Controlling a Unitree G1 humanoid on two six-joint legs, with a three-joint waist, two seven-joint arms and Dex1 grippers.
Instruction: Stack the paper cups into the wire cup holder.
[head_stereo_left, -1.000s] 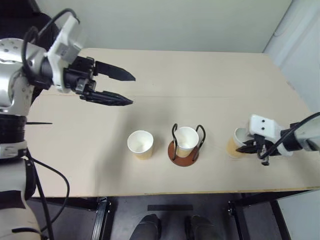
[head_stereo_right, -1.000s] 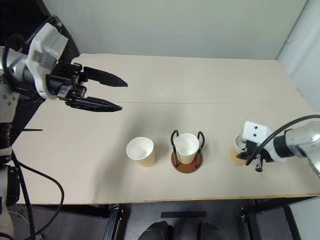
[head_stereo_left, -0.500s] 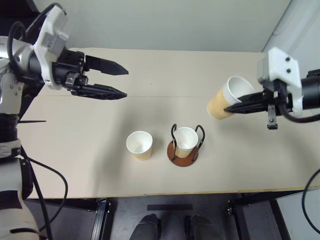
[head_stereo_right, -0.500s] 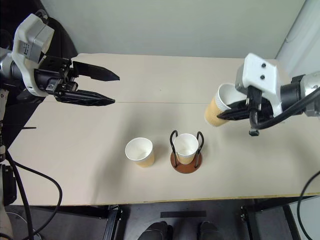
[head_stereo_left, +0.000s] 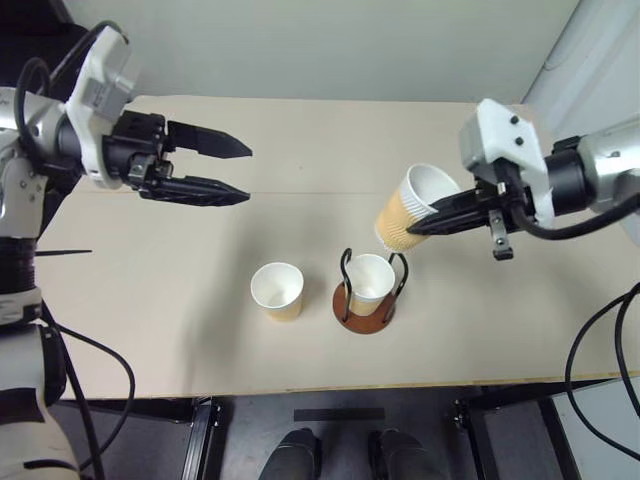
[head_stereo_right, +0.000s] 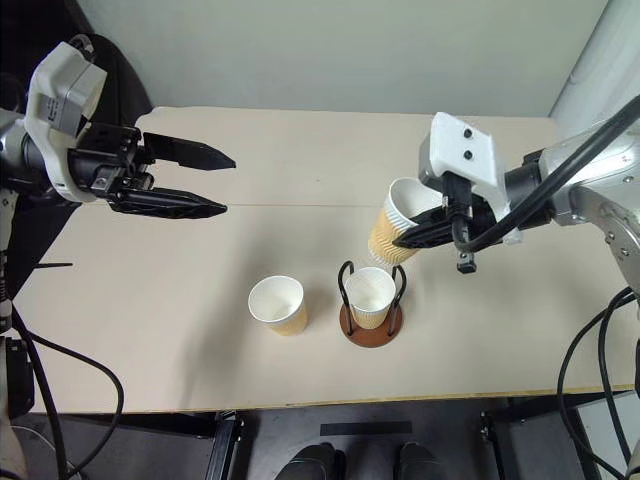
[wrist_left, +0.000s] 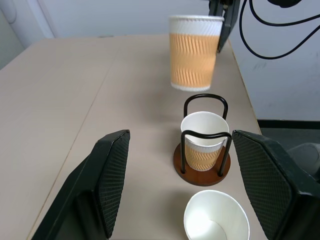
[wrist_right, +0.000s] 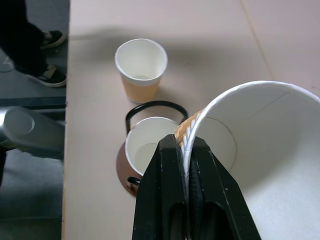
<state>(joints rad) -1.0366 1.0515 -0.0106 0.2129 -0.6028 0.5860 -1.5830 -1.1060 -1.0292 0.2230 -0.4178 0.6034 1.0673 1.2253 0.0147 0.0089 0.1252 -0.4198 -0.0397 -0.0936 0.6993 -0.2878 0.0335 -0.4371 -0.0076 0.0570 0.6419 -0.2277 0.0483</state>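
Pinching a cup's (head_stereo_left: 408, 208) rim wall between its closed fingers, the right gripper (head_stereo_left: 432, 221) holds it tilted above the holder (head_stereo_left: 366, 291); the left gripper (head_stereo_left: 232, 172) hangs wide, far left.

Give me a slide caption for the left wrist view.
Right hand holds a paper cup above the wire cup holder, which already contains one.
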